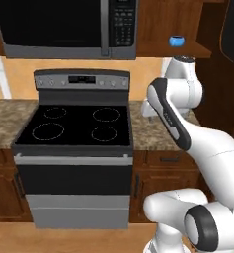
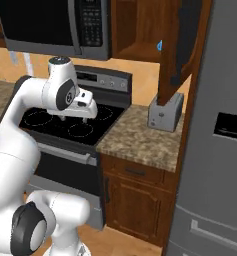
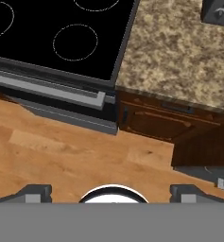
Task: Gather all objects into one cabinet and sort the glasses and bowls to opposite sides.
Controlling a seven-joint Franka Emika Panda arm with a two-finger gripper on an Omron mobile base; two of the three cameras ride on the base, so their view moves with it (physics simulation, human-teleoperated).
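One bright-blue cup (image 1: 176,41) stands on the bottom board of the open reddish-brown wall cabinet (image 1: 160,24), right of the microwave. In the right base view a sliver of that cup (image 2: 160,46) peeks past the cabinet's (image 2: 135,30) open door (image 2: 182,45). My gripper (image 2: 77,118) hangs over the floor in front of the stove's right side, well below the cup and pointing down. In the hand view my gripper (image 3: 112,193) is open, with wide-apart fingertips (image 3: 35,191) and nothing between them. The bowls are out of view.
A black stove (image 1: 74,126) sits under the microwave (image 1: 64,27). Speckled counter (image 2: 140,135) to its right carries a grey toaster (image 2: 166,115). A tall grey fridge (image 2: 220,140) stands at far right. Drawer cabinets (image 3: 160,120) and wood floor (image 3: 61,151) lie below.
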